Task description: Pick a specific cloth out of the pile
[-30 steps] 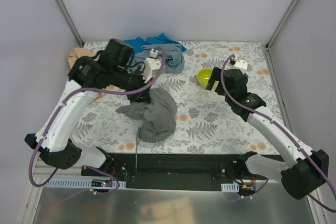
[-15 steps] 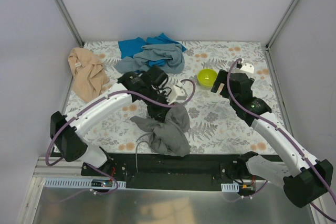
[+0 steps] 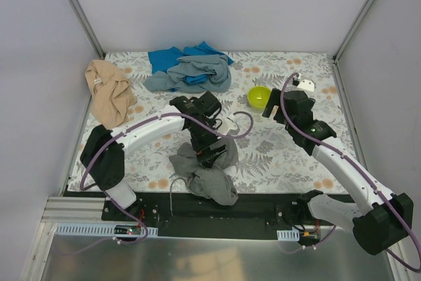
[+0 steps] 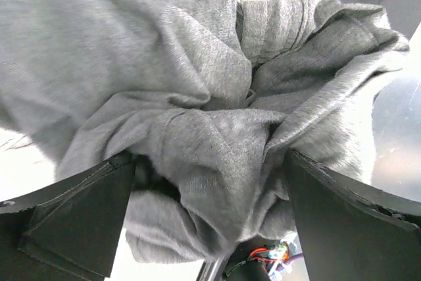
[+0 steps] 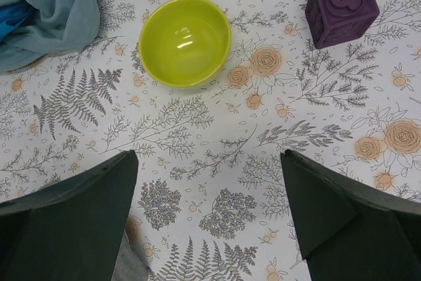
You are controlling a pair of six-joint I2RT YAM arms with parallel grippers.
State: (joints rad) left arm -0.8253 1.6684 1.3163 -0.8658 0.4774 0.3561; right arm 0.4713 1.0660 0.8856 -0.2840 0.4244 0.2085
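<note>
The dark grey cloth lies crumpled at the table's near edge, apart from the pile. That pile at the back holds a bright blue cloth and a blue-grey cloth; a tan cloth lies apart at the left. My left gripper hangs right over the dark grey cloth. In the left wrist view the dark grey cloth bunches between the wide-apart fingers of the left gripper, which is open. My right gripper hovers open near the yellow-green bowl, nothing between its fingers.
In the right wrist view the right gripper is above bare flowered tablecloth, with the bowl ahead, a purple cube at the far right and the blue-grey cloth at the far left. A black rail runs along the near edge.
The left arm swung the dark grey cloth from mid-table toward the near edge and lowered it. Its jaws, shut on the cloth before, now stand wide apart. The right arm barely shifted.
</note>
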